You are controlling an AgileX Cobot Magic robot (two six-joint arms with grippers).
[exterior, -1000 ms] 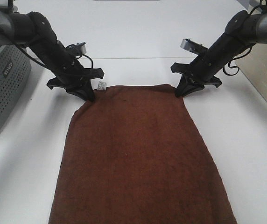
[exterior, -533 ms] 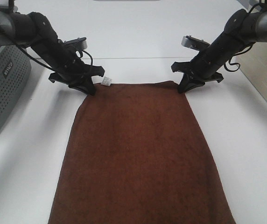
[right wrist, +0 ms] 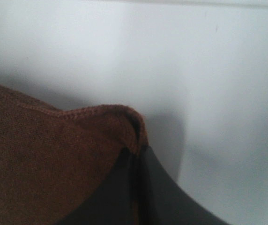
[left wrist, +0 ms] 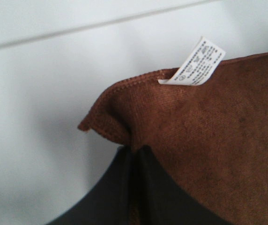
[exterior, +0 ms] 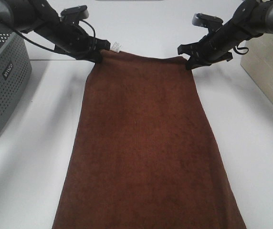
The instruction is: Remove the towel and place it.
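My left claw (exterior: 97,56) and right claw (exterior: 190,63) each clamp shut on a far corner of the towel (exterior: 146,143), which stretches lengthwise down the white table (exterior: 31,167), its tag (exterior: 116,46) beside my left claw; a grey basket (exterior: 3,86) stands to my left.

Towel (exterior: 146,143) plush matt cloth; table (exterior: 251,143) smooth white; basket (exterior: 3,90) perforated plastic
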